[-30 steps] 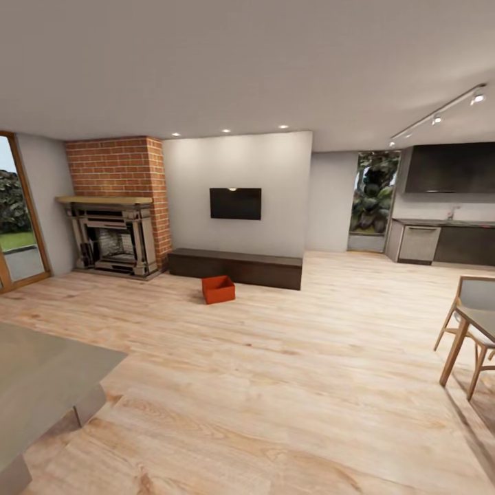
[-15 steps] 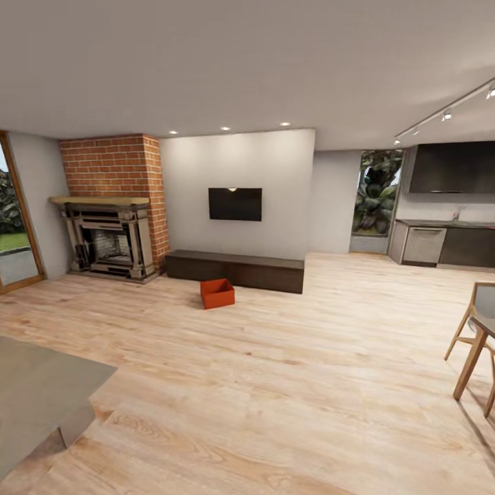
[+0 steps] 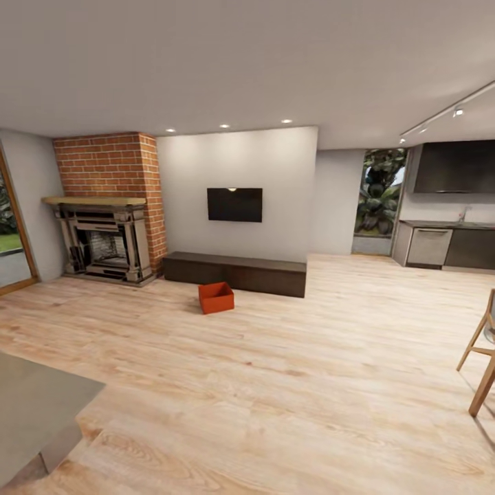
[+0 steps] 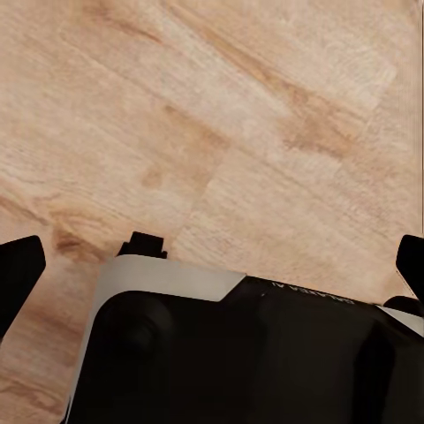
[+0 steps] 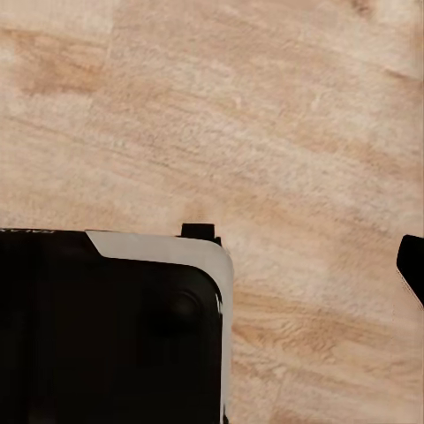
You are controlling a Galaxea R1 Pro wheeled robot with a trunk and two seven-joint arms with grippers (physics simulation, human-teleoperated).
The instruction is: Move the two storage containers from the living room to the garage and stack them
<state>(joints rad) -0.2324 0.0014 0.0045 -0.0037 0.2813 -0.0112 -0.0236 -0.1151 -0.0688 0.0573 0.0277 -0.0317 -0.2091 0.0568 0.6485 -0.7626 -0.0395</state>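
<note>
One orange-red storage container (image 3: 216,297) sits on the light wood plank floor of the living room, just in front of the long dark low cabinet (image 3: 237,272) and far ahead of me. My left gripper (image 4: 215,263) hangs open over the planks, its black fingertips (image 4: 18,269) wide apart above my own dark base. My right gripper (image 5: 216,265) also points down at the wood floor. One of its fingertips (image 5: 412,265) shows at the frame edge, the other is hidden. Nothing is held in either.
A red brick fireplace (image 3: 103,240) stands left of the cabinet and a black TV (image 3: 234,204) hangs above it. A grey table (image 3: 34,405) is near at the lower left, a wooden chair (image 3: 483,357) at the right edge, and kitchen units (image 3: 447,246) far right.
The whole head view has shifted: the grey table and the chair have slid toward the frame edges and the far wall looks a little nearer. The container has stayed in place.
</note>
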